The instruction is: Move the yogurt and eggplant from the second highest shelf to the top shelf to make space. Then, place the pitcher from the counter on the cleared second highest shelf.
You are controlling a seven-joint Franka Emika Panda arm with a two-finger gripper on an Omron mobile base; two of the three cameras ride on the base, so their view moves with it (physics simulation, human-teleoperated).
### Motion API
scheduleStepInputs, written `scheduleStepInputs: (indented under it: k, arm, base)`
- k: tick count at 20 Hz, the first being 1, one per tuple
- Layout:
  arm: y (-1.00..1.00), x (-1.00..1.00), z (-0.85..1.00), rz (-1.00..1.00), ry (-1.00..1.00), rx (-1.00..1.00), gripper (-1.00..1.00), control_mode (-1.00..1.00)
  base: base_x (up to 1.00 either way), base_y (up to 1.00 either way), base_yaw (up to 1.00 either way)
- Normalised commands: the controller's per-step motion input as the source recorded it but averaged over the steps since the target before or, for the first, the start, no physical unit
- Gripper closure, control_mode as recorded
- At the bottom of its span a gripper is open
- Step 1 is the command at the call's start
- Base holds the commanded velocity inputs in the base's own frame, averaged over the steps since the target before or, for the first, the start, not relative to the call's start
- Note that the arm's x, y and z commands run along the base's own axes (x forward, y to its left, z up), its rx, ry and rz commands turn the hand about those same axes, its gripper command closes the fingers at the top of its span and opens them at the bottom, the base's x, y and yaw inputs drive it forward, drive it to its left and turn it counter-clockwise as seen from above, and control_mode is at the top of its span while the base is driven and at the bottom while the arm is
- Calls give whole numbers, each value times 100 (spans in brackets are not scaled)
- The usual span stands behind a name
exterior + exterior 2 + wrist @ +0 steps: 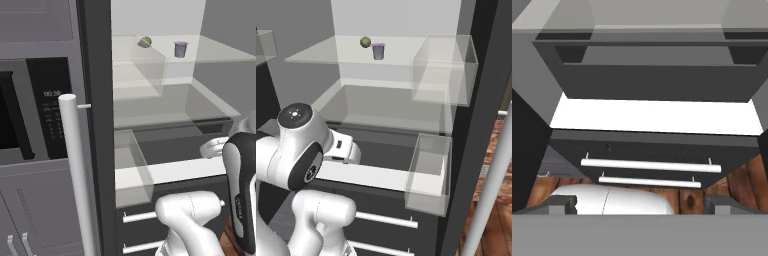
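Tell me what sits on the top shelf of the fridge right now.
On the top shelf: the eggplant and the yogurt, side by side, apart. Nothing there is covered.

The open fridge is seen from behind the arm in both base views, from high up and looking forward and downward. In the left base view it is taken from the left, with a microwave at 9 o'clock. In the right base view it is taken from the right. The top shelf, eggplant and yogurt are shared at 12 o'clock. The hand view is held close and apparently angled downward at the drawer handles.
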Motion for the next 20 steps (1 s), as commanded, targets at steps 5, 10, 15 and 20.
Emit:
scheduleStepInputs:
  k: [5, 10, 15, 20]
  arm:
    - [7, 0, -1, 0, 0, 0, -100, -100]
    - [0, 0, 0, 0, 0, 0, -100, -100]
    - [0, 0, 0, 0, 0, 0, -100, 100]
    - [0, 0, 0, 0, 0, 0, -100, 100]
  base:
    - [0, 0, 0]
    - [0, 0, 0]
    - [-15, 0, 0]
    - [-88, -2, 5]
